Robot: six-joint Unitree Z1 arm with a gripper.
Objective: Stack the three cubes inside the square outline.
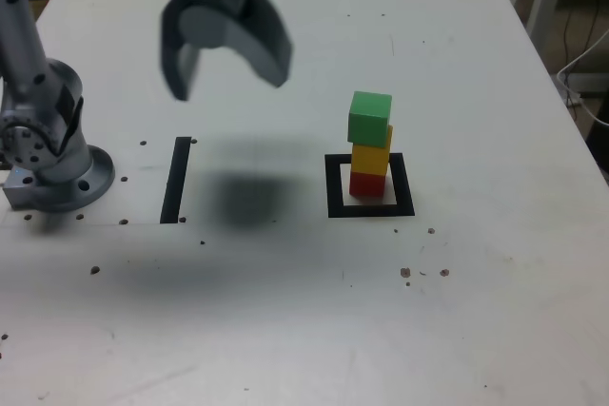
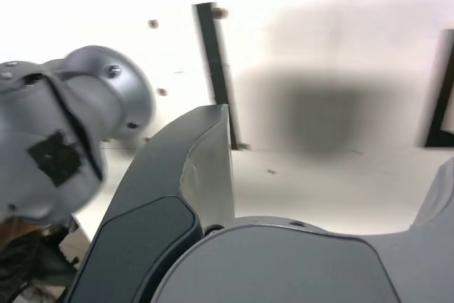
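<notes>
Exterior view: high, angled down across the tabletop (image 1: 476, 311), whole scene, middling range. Wrist view: looks down past the fingers (image 2: 177, 196), close. Shared: black strip (image 1: 176, 180), arm base (image 1: 57, 168).

My dark grey end effector (image 1: 228, 68) is hanging open above the white bench (image 1: 476, 311), well apart from the green cube (image 1: 369, 119) sitting on the yellow cube (image 1: 371, 158) and red cube (image 1: 367, 183) inside the black square outline (image 1: 333, 187).
</notes>
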